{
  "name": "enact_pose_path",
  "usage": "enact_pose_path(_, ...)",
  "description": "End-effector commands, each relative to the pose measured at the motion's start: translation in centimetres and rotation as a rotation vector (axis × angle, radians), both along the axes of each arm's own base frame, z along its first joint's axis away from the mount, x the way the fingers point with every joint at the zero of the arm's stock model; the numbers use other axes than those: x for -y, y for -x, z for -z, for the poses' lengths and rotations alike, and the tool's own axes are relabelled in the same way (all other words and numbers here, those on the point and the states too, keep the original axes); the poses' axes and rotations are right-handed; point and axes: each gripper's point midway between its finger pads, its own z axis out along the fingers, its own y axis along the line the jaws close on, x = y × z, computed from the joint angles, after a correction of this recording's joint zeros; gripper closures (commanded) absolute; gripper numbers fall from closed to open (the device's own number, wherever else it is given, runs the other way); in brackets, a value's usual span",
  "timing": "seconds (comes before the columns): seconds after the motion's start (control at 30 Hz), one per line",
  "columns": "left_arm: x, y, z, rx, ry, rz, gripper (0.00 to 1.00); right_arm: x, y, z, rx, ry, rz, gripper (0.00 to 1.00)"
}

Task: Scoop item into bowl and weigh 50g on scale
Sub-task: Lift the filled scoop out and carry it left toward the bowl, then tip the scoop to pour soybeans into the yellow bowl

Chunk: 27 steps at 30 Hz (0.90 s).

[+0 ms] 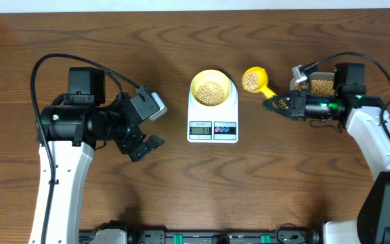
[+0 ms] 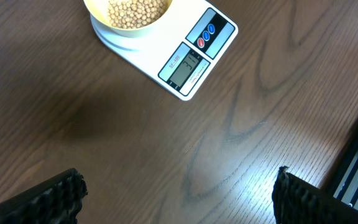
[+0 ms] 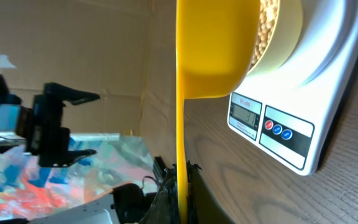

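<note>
A pale-yellow bowl point(image 1: 212, 88) holding tan beans point(image 1: 212, 92) sits on the white scale point(image 1: 212, 120), whose display and buttons face the front edge. My right gripper point(image 1: 278, 104) is shut on the handle of a yellow measuring spoon point(image 1: 254, 80) filled with beans, held just right of the bowl. In the right wrist view the spoon point(image 3: 213, 50) hangs beside the bowl point(image 3: 281, 34) and scale point(image 3: 303, 118), its handle pinched between the fingers point(image 3: 199, 193). My left gripper point(image 1: 151, 125) stands open left of the scale, nothing between its fingers point(image 2: 51, 198). The left wrist view shows the bowl point(image 2: 129, 15) and scale point(image 2: 188, 59).
A clear tub of beans point(image 1: 320, 85) sits behind my right gripper at the far right. Bare wooden table point(image 2: 135, 130) lies under the left gripper. The table's front rail with black fittings point(image 1: 202, 237) runs along the near edge.
</note>
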Motion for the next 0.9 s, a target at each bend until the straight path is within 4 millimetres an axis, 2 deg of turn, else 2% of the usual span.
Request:
enact_pose_path(0.0, 0.0, -0.1, -0.1, 0.004, 0.005, 0.006, 0.02, -1.1, 0.2, 0.8, -0.002, 0.055, -0.019, 0.99)
enact_pose_path(0.23, 0.0, -0.1, -0.2, 0.005, 0.005, 0.006, 0.02, -4.1, 0.6, 1.4, 0.065, 0.116, -0.091, 0.99)
enact_pose_path(0.43, 0.0, -0.1, -0.2, 0.005, 0.005, 0.006, 0.02, -5.8, 0.6, 2.7, 0.114, 0.224, -0.108, 0.99)
enact_pose_path(0.63, 0.0, -0.1, -0.2, 0.005, 0.005, 0.006, 0.02, -7.5, -2.0, 2.1, 0.266, 0.286, -0.057, 0.99)
enact_pose_path(0.77, 0.0, -0.1, -0.2, 0.005, 0.005, 0.006, 0.02, -7.6, -3.5, 2.5, 0.327, 0.366, 0.001, 0.99)
enact_pose_path(0.87, 0.0, -0.1, -0.2, 0.005, 0.005, 0.006, 0.02, -7.5, -3.8, 2.9, 0.337, 0.409, 0.021, 0.99)
